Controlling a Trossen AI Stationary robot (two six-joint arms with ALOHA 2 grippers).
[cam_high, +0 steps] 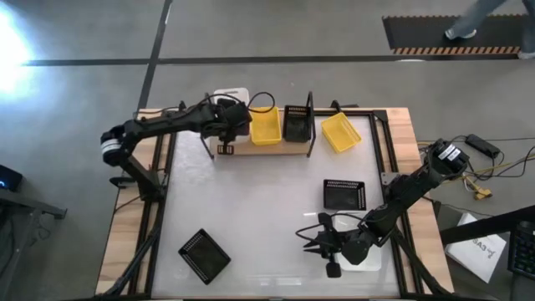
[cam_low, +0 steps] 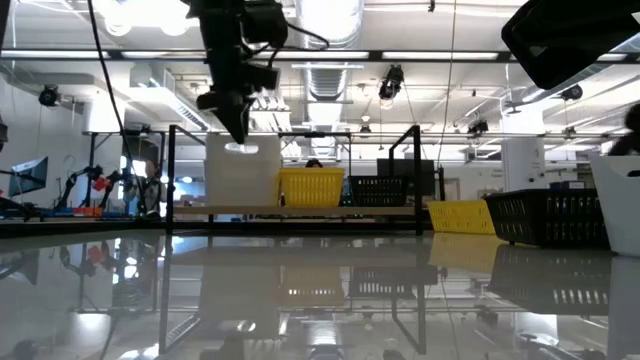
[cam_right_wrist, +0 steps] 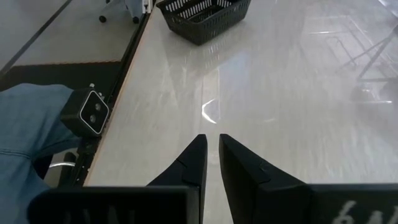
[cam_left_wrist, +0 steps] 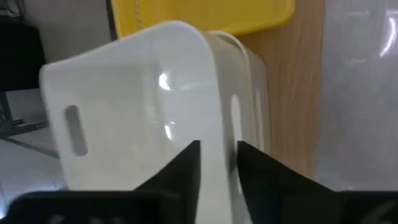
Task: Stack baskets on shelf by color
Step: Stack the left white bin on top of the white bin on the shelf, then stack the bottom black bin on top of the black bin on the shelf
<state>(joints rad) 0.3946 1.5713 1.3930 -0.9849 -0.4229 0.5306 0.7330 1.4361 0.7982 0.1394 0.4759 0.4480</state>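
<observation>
The wooden shelf in its black wire frame stands at the table's far side. On it are a white basket stack at the left end, a yellow basket and a black basket. A second yellow basket lies tilted by the shelf's right end. Two black baskets rest on the table. My left gripper is over the white stack, slightly open. My right gripper is shut and empty, low over the table near its near edge. My left gripper is parted at a side wall of the top white basket at its rim, one finger inside and one outside. The fingers come from above, pointing down. The basket sits nested on another white basket at the shelf's left end, about level.
A white basket shows beside my right arm at the table's near right. The shelf's upright wire ends flank the baskets. A small camera and blue cloth sit at the table's edge. Open tabletop lies in the middle.
</observation>
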